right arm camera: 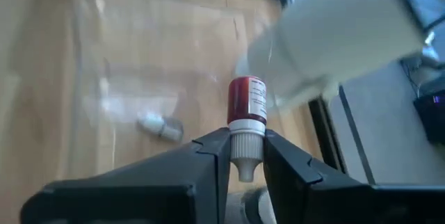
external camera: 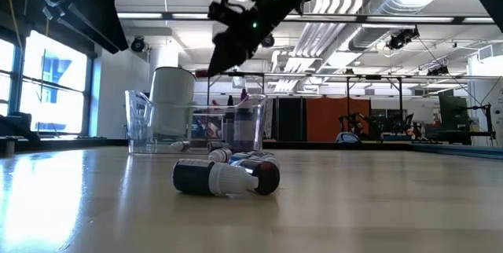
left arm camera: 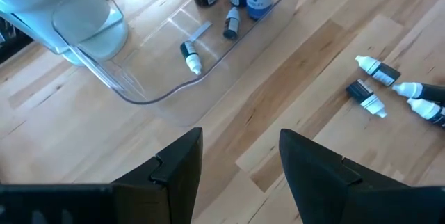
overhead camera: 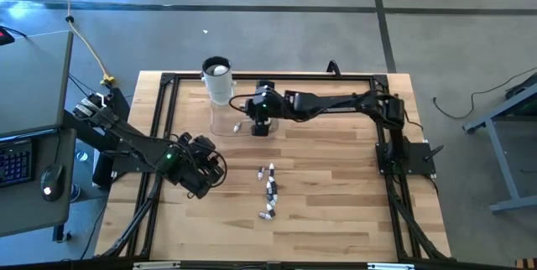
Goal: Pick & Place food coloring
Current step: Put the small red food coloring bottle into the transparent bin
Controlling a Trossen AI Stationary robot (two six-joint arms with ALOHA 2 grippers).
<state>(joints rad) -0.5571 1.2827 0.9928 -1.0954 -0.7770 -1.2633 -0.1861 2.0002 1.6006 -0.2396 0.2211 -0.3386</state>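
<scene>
My right gripper [right arm camera: 247,147] is shut on a red food coloring bottle [right arm camera: 248,102] and hangs above the clear tray [overhead camera: 226,123] beside the white cup [overhead camera: 217,77]; the low view shows it high over the tray [external camera: 251,119]. Several more food coloring bottles [overhead camera: 268,190] lie on their sides on the bare wood in mid-table [external camera: 226,177]. Others stand or lie inside the tray [left arm camera: 191,56]. My left gripper [left arm camera: 240,144] stands open at the table's left [overhead camera: 201,178], above the wood, short of the tray, with nothing between its fingers. My right gripper pinches the bottle's whitish cap end [right arm camera: 245,137] between its two fingertips. The fingers slant down from the table's right side. The red body sticks out past the fingertips, and the bottle is lifted clear above the tray floor.
The cup [left arm camera: 62,8] stands at the tray's far left corner. A black metal frame [overhead camera: 168,81] runs round the table's edges. Bare wood lies between my left gripper and the loose bottles [left arm camera: 396,92].
</scene>
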